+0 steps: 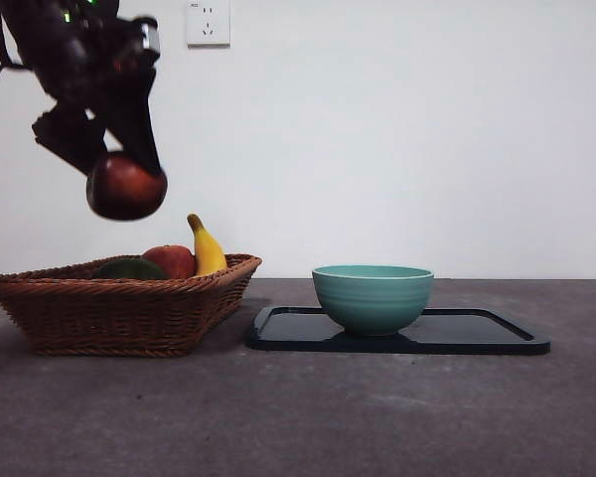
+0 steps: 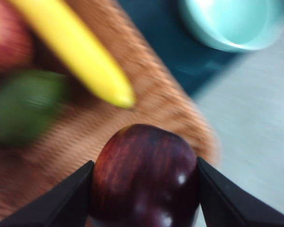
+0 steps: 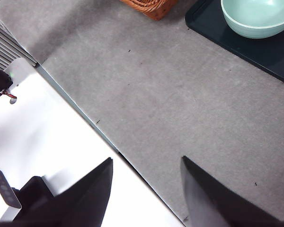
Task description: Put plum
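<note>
The plum (image 1: 125,187) is a glossy dark maroon fruit held in the air above the middle of the wicker basket (image 1: 119,303). My left gripper (image 1: 119,179) is shut on it, coming down from the upper left. In the left wrist view the plum (image 2: 144,177) fills the gap between the two black jaws of that gripper (image 2: 145,189), with the basket (image 2: 146,101) blurred beneath. My right gripper (image 3: 146,189) hangs open over the table's front edge, holding nothing.
In the basket lie a banana (image 1: 206,248), a red apple (image 1: 171,260) and a dark green fruit (image 1: 129,269). To the right a teal bowl (image 1: 372,297) stands on a black tray (image 1: 487,333). Grey table (image 1: 298,417) spreads in front.
</note>
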You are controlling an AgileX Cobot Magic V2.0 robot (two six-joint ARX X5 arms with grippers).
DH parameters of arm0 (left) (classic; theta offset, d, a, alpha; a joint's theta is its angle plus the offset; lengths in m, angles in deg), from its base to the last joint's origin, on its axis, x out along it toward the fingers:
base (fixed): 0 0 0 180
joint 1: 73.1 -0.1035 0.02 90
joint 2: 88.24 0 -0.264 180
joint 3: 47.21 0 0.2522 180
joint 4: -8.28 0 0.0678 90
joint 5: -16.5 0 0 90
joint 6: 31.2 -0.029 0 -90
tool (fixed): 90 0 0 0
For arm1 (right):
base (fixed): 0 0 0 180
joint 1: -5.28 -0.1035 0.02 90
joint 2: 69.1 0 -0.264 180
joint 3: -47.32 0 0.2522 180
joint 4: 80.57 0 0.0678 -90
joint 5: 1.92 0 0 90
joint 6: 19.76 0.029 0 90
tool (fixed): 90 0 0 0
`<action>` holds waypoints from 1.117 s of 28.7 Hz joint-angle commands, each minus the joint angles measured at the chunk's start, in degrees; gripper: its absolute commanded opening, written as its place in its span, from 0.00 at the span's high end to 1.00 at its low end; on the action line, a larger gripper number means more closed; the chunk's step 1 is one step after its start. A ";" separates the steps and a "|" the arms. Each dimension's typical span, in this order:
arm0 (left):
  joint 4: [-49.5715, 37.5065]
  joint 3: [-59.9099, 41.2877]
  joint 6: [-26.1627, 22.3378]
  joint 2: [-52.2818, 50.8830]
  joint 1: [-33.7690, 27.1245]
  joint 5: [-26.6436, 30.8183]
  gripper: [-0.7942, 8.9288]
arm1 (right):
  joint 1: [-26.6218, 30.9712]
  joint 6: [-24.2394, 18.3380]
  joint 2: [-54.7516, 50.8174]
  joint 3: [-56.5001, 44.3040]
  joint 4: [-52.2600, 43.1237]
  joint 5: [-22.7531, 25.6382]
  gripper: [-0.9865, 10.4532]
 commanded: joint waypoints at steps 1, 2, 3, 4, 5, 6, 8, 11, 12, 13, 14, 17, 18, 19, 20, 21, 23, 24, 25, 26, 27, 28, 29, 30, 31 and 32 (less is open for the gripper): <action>-5.01 -0.76 1.07 0.55 0.07 2.60 0.73 | -0.31 -0.70 0.33 0.33 -0.28 -0.26 0.71; -6.08 -1.22 1.09 0.55 0.07 3.50 0.73 | -0.31 -0.70 0.33 0.33 -0.31 -0.26 0.71; -7.19 -1.77 1.09 0.63 0.07 4.52 0.73 | -0.31 -0.70 0.33 0.33 -0.31 -0.26 0.71; -7.93 -2.21 1.07 0.81 0.07 5.22 0.73 | -0.31 -0.70 0.33 0.33 -0.31 -0.26 0.71; -8.28 -2.56 1.05 0.96 0.07 5.33 0.73 | -0.31 -0.70 0.33 0.33 -0.31 -0.26 0.71; -8.70 -2.95 1.07 1.22 0.07 5.33 0.73 | -0.31 -0.70 0.33 0.33 -0.31 -0.24 0.71; -9.86 -4.13 1.09 1.60 0.07 5.33 0.74 | -0.31 -0.72 0.33 0.33 -0.33 -0.24 0.71; -11.98 -6.67 1.84 1.95 0.11 5.33 0.74 | -0.31 -0.72 0.33 0.33 -0.37 -0.22 0.71; -12.57 -7.52 1.97 2.08 0.11 5.33 0.74 | -0.31 -0.72 0.33 0.33 -0.44 -0.20 0.71; -13.22 -8.31 2.23 2.25 0.11 5.33 0.74 | -0.31 -0.70 0.33 0.33 -0.59 -0.22 0.71; -13.81 -8.98 2.47 2.36 0.11 5.33 0.74 | -0.31 -0.70 0.33 0.33 -0.70 -0.22 0.71; -15.15 -10.88 2.58 2.67 0.11 5.33 0.74 | -0.31 -0.70 0.33 0.33 -1.03 -0.22 0.71; -15.32 -11.34 2.60 2.84 0.15 5.33 0.74 | -0.31 -0.70 0.33 0.33 -1.18 -0.22 0.71; -15.65 -11.76 2.82 3.06 0.22 5.33 0.74 | -0.31 -0.70 0.33 0.33 -1.33 -0.24 0.71; -16.17 -12.15 3.26 3.23 0.22 5.33 0.74 | -0.31 -0.70 0.33 0.33 -1.42 -0.22 0.71; -16.98 -12.66 3.78 3.43 0.22 5.33 0.74 | -0.31 -0.70 0.33 0.33 -1.53 -0.24 0.71; -18.71 -13.73 4.55 3.72 0.24 5.33 0.74 | -0.31 -0.66 0.33 0.33 -1.55 -0.24 0.71; -19.43 -14.16 4.98 3.91 0.28 5.33 0.74 | -0.31 -0.66 0.33 0.33 -1.55 -0.24 0.71; -19.93 -14.56 5.05 4.00 0.28 5.33 0.74 | -0.31 -0.63 0.33 0.33 -1.55 -0.24 0.71; -20.37 -14.78 5.07 4.13 0.35 5.33 0.74 | -0.31 -0.63 0.33 0.33 -1.55 -0.26 0.71; -21.18 -15.15 5.16 4.26 0.44 5.46 0.74 | -0.31 -0.63 0.33 0.33 -1.55 -0.26 0.71; -21.66 -15.37 5.20 4.37 0.50 5.64 0.74 | -0.31 -0.63 0.35 0.33 -1.55 -0.26 0.71; -22.12 -15.43 5.51 4.50 0.55 5.97 0.74 | -0.31 -0.63 0.33 0.33 -1.55 -0.26 0.71; -22.56 -15.47 5.95 4.63 0.59 6.32 0.74 | -0.31 -0.63 0.33 0.33 -1.55 -0.28 0.71; -22.88 -15.47 6.51 4.72 0.61 6.36 0.74 | -0.31 -0.63 0.33 0.33 -1.55 -0.28 0.71; -23.26 -15.47 6.97 4.85 0.66 6.38 0.74 | -0.31 -0.63 0.33 0.33 -1.55 -0.28 0.71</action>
